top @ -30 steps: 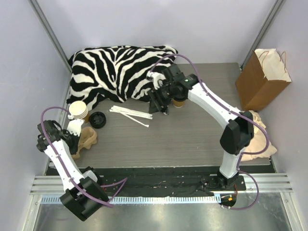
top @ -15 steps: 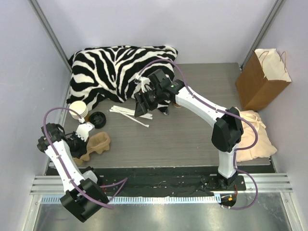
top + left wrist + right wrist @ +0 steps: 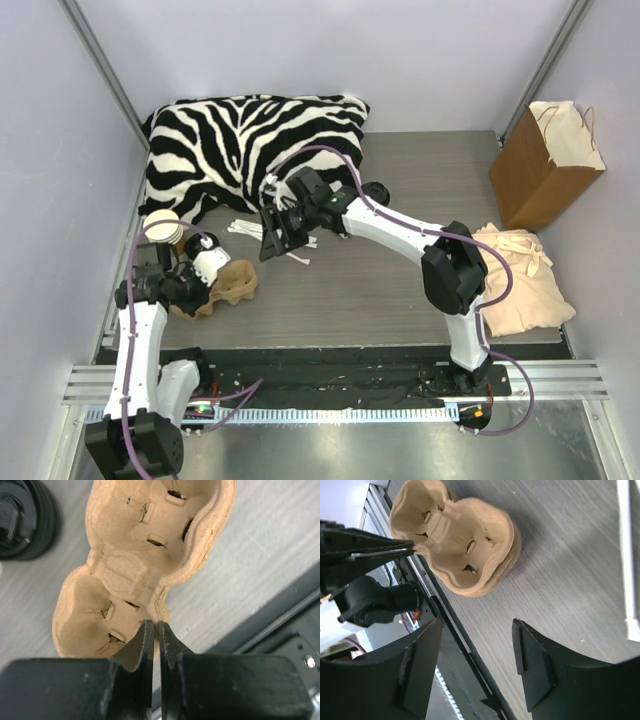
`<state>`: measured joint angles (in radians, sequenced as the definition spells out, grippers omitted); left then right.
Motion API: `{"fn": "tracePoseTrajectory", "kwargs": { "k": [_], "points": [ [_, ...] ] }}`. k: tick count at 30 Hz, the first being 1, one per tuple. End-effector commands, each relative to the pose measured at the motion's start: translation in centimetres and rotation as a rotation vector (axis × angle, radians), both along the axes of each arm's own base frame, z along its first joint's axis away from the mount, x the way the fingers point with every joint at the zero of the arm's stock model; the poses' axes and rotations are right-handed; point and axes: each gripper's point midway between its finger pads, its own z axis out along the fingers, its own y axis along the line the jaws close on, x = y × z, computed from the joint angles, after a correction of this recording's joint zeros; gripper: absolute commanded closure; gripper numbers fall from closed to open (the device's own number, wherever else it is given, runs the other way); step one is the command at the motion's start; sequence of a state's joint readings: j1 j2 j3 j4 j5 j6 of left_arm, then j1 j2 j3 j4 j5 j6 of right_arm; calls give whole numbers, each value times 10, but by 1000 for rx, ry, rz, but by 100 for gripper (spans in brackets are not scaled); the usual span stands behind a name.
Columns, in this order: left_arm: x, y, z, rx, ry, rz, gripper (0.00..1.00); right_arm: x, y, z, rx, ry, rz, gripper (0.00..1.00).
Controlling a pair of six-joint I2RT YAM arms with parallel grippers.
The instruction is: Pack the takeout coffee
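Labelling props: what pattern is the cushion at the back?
Cushion: black-and-white zebra stripes, best in the top external view.

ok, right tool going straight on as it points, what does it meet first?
Probably the cardboard cup carrier, dead ahead of the open right tool; the left tool pinches its rim. Depth is unclear: it may touch the table just short of it.
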<state>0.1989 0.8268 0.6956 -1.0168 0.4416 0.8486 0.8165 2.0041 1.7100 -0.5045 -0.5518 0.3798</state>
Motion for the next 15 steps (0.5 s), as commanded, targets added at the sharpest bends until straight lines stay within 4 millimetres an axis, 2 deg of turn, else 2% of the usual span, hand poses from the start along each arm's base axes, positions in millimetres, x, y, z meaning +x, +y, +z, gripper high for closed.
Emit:
{"fn": "tracePoseTrajectory", "kwargs": {
  "k": [1,7,15],
  "points": [
    [27,-4,12,-5,-136,77,100,3,12,-12,25,79,-70,32],
    [18,-10,3,25,-167,48,100,11,21,-34,9,126,-119,31],
    [16,-13,2,23,-164,30,100,12,41,-37,63,176,-110,37]
  ]
}}
